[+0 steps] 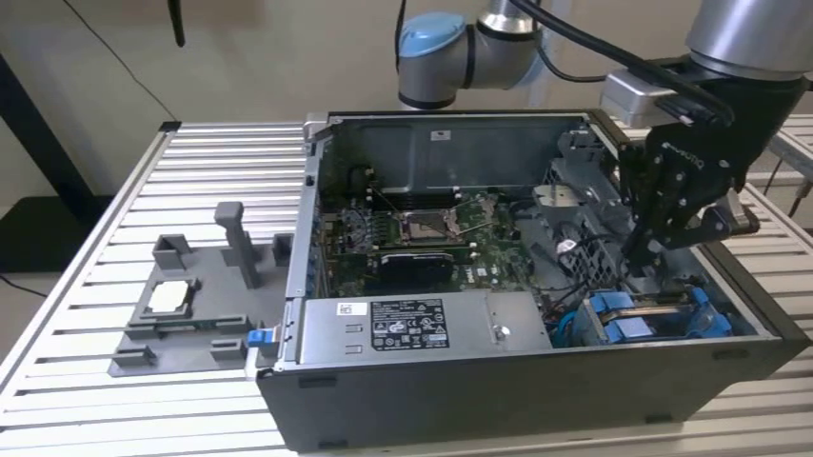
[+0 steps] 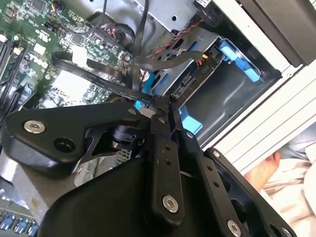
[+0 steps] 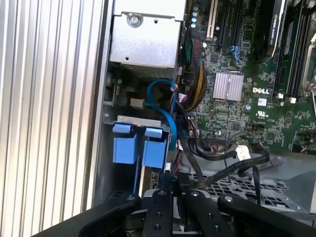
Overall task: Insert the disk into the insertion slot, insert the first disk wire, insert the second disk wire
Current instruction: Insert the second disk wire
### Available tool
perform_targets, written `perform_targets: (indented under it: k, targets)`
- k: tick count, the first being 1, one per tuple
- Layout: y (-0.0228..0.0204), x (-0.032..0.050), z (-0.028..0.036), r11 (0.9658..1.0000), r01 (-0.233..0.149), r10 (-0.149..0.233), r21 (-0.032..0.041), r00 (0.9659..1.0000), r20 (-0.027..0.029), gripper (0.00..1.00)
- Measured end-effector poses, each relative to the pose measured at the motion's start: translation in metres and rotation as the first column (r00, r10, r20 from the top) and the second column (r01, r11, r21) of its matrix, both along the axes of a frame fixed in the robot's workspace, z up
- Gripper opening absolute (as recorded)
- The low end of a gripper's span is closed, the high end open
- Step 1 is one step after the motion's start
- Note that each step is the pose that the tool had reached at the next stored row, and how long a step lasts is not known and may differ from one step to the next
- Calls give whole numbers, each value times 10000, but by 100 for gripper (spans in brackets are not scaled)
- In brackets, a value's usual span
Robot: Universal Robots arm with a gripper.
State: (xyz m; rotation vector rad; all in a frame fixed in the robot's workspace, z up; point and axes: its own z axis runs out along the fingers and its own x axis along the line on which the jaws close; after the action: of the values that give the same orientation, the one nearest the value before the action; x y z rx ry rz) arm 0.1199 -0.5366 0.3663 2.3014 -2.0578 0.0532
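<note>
- Gripper (image 2: 160, 104), closest to the lens, is pinched together on a black wire (image 2: 89, 74), apparently to steer its plug toward the drive.
- Disk (image 3: 125, 148) sits in the slot (image 3: 140, 120), blue tabs outward.

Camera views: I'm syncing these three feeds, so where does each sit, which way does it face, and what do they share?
Exterior view: off the arm, above the table, looking down into the open computer case; the arm and gripper show at the exterior view's right.
First wrist view: on the wrist, looking past the gripper at the blue carrier tabs and motherboard.
Second wrist view: on the wrist, looking along the gripper, shut on a flat black cable, toward the drive cage.
Shared: all show the gripper and the blue carrier tabs.
</note>
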Motion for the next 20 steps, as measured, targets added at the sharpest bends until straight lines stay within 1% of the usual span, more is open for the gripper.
perform_targets:
  k: [2, 5, 8, 11, 12, 13, 14, 17, 18, 20]
  targets:
    - [-24, 31, -3, 10000, 0, 1, 8, 10000, -77, 16]
    - [-58, 73, -10, 10000, 0, 0, 44, 9999, -138, 16]
    - [-84, 97, -20, 10000, 2, 0, 98, 9999, -169, 16]
    - [-104, 109, -35, 9999, 15, -12, 163, 9998, -176, 16]
    - [-111, 112, -38, 9998, 21, -18, 176, 9998, -179, 16]
    - [-118, 118, -40, 9998, 25, -21, 177, 9998, -199, 16]
    - [-125, 126, -41, 9998, 26, -22, 177, 9997, -239, 16]
    - [-142, 165, -46, 9998, 29, -22, 178, 9993, -384, 16]
    - [-145, 178, -47, 9998, 29, -22, 177, 9991, -420, 16]
    - [-148, 187, -53, 9998, 69, -61, 179, 9991, -431, 16]
